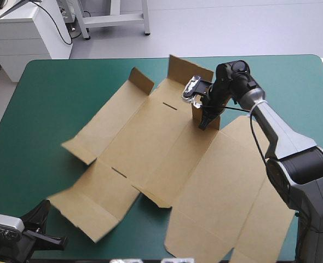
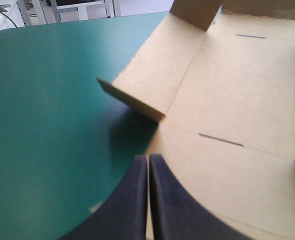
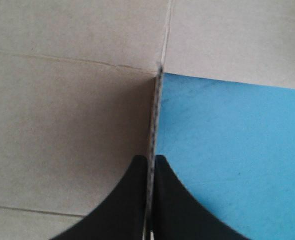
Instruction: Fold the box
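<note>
One box point(image 1: 150, 142) flap inside right pincer point(image 3: 151, 159)

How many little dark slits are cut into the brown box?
2. The far slit lies close to the right gripper; the near slit lies on the side toward the left gripper. Others may be hidden.

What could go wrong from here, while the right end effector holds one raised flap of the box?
1. The right end effector pinches the raised flap only near its thin edge, so it may slip off or crease the board wrongly.
2. The left end effector is shut on nothing at the near left corner, so nothing pins the box; a pull may drag the whole sheet over the teal-green cover.
</note>
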Controlling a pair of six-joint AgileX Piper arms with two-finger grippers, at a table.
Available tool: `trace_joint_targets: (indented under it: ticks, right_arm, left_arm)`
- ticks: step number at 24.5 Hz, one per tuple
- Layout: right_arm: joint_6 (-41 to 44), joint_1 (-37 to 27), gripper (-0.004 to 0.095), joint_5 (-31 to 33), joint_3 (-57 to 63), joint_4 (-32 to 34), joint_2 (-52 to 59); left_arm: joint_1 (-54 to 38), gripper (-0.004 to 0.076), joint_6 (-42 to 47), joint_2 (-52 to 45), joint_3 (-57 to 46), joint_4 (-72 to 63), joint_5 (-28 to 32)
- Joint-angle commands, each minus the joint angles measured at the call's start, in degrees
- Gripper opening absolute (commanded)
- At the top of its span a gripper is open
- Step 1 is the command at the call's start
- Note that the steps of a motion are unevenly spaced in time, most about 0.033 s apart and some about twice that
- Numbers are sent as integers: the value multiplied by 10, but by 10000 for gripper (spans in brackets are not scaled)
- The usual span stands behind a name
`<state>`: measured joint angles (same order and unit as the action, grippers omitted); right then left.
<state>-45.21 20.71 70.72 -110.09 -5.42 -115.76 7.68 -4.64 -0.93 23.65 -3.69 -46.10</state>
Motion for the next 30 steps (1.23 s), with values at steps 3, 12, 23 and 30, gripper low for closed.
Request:
trace_joint_targets:
  ticks: [3, 12, 23, 30]
  right_arm:
    - [-98, 68, -16, -23, -28, 65, 34]
    - [-138, 141, -21, -192, -28, 97, 34]
    - [-138, 156, -21, -295, -28, 61, 2]
    - [-136, 156, -20, -297, -28, 23, -6]
  left_arm:
    - [2, -8, 3, -4, 18, -4, 41]
    - [2, -8, 3, -4, 18, -4, 41]
    - [2, -8, 3, -4, 18, -4, 41]
    - [2, -8, 3, -4, 18, -4, 41]
